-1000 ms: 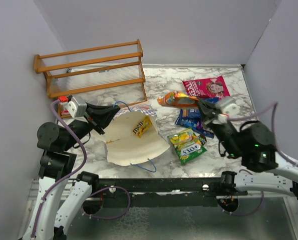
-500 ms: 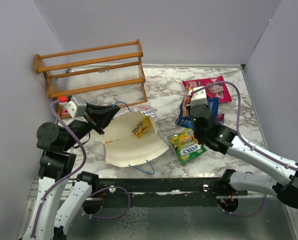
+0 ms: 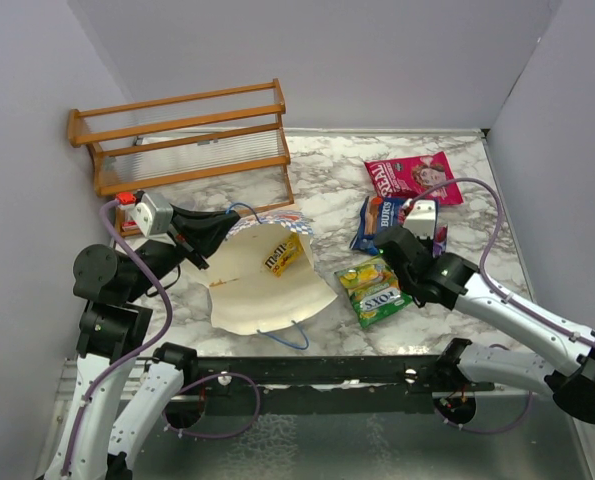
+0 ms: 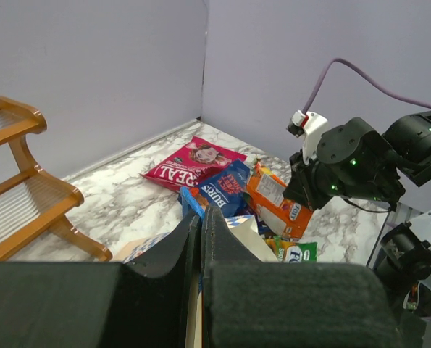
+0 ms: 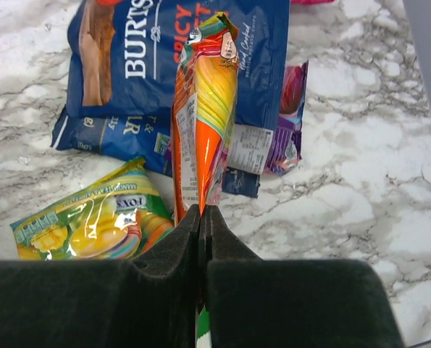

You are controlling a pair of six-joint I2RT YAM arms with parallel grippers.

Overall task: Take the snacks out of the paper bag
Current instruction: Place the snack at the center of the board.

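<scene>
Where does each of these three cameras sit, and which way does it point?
Top external: fixed above and behind the arms, looking down on the marble table; both arms show.
Left wrist: on the left arm, facing across toward the right arm; its left gripper, shut on the paper bag, shows.
Right wrist: on the right arm, looking down; its right gripper, shut on the orange packet, shows.
Shared: both wrist views show the blue packet.
</scene>
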